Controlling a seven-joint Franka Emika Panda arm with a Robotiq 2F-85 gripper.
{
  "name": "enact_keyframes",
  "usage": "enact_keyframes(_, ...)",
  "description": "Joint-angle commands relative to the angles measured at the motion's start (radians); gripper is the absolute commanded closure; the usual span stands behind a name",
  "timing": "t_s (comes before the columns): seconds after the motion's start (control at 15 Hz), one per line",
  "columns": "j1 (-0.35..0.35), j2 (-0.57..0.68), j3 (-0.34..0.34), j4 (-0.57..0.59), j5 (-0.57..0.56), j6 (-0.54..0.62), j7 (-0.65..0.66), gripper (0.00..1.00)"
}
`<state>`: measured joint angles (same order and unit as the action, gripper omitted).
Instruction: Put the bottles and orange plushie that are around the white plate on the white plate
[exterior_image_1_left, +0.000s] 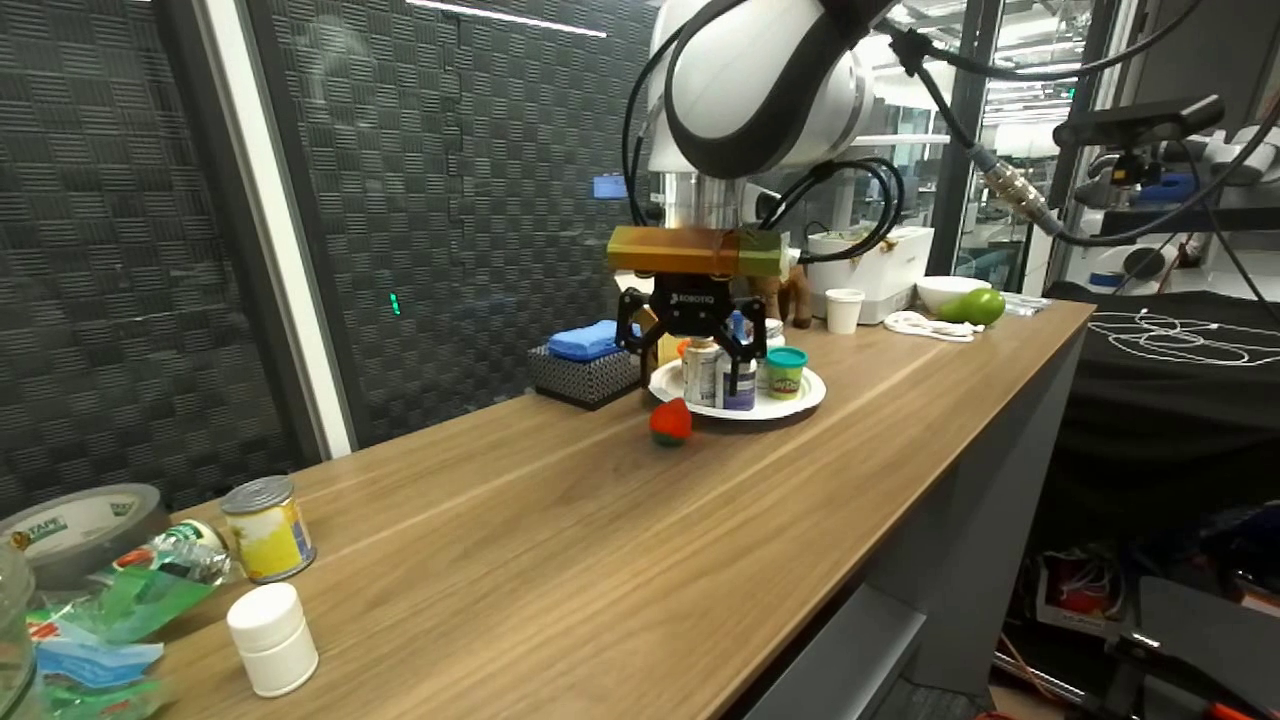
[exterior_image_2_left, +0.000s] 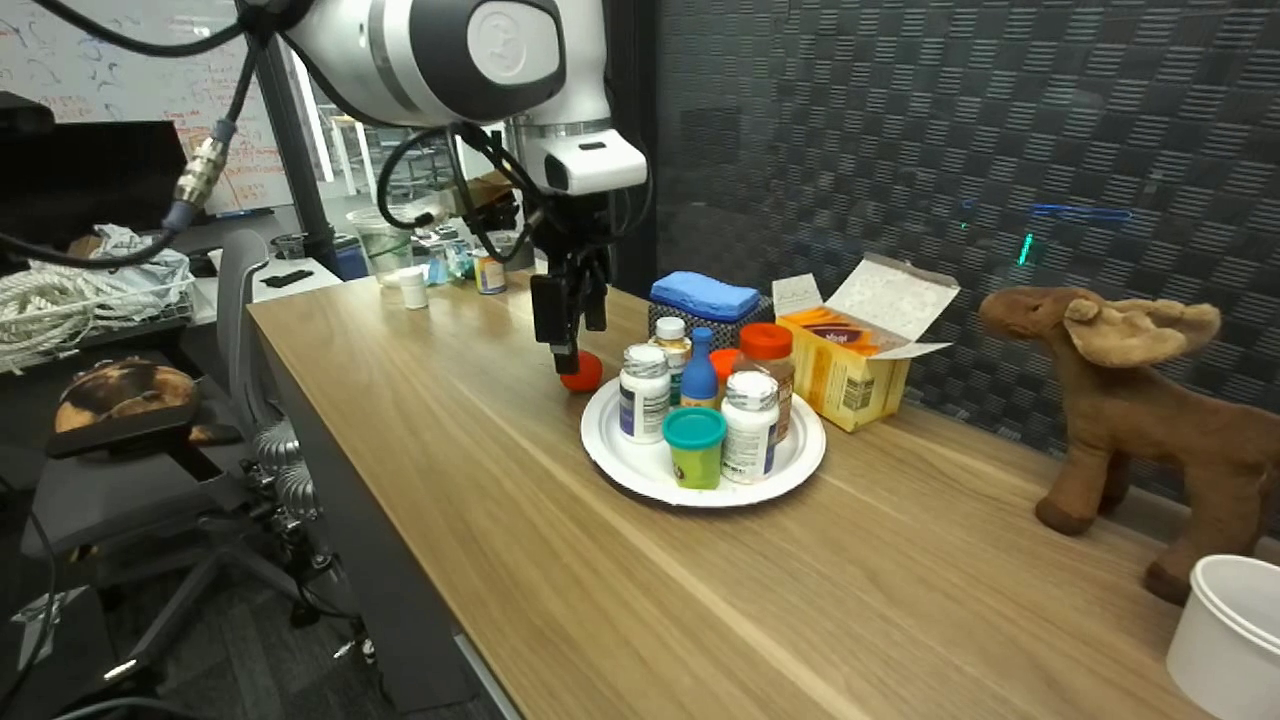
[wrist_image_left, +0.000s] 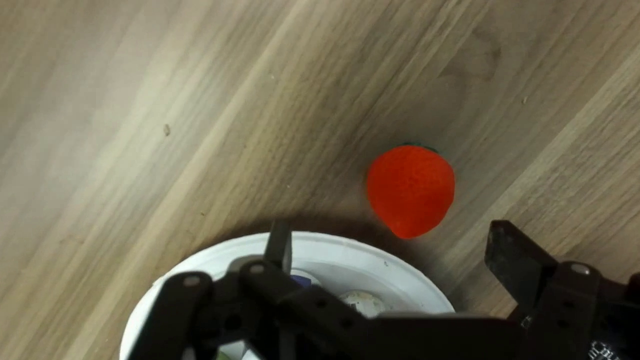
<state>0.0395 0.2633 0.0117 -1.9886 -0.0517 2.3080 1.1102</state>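
The hand (exterior_image_1_left: 689, 385) hung above the bench (exterior_image_1_left: 520, 560), its jaws spread wide apart. The orange plushie (wrist_image_left: 411, 191), strawberry-like with a touch of green, sat on the bench just outside the rim of the white plate (exterior_image_2_left: 625, 465); in the wrist view it showed ahead of the gap between the jaws, and one jaw overlapped the plate's edge. On the plate I saw a close cluster standing upright: a purple-labelled bottle (exterior_image_2_left: 646, 405), a white bottle (exterior_image_2_left: 749, 435), a white-capped bottle (exterior_image_2_left: 673, 350), a blue bottle (exterior_image_2_left: 700, 380) in the middle, an orange-capped bottle (exterior_image_2_left: 768, 345) and a green tub (exterior_image_2_left: 694, 460) with a teal lid. An open yellow box (exterior_image_2_left: 850, 385) stood near the plate, by a patterned box (exterior_image_1_left: 582, 375) with a blue cloth (exterior_image_1_left: 585, 340) folded on top. Well apart from these, toward one end of the bench, stood a plain white jar (exterior_image_1_left: 272, 640) and a yellow-labelled can (exterior_image_1_left: 268, 530).
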Motion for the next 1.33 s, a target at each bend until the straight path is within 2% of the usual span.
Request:
enact_keyframes(0.0,0.014,0.063,-0.02,0.074,0.036,0.002,0.001,0.0)
enact_keyframes(0.53,0.017,0.134,-0.022,0.129,0.092,-0.015,-0.009,0.0)
enact_keyframes(0.6,0.019,0.139,-0.023,0.132,0.098,-0.015,-0.006,0.16)
enact_keyframes(0.67,0.02,0.142,-0.024,0.133,0.1,-0.016,-0.005,0.27)
enact_keyframes(1.0,0.023,0.127,-0.024,0.103,0.113,-0.01,0.0,0.66)
enact_keyframes(1.13,0.025,0.109,-0.026,0.084,0.112,-0.002,0.003,0.77)
enact_keyframes(1.27,0.026,0.088,-0.024,0.064,0.114,0.003,0.002,0.77)
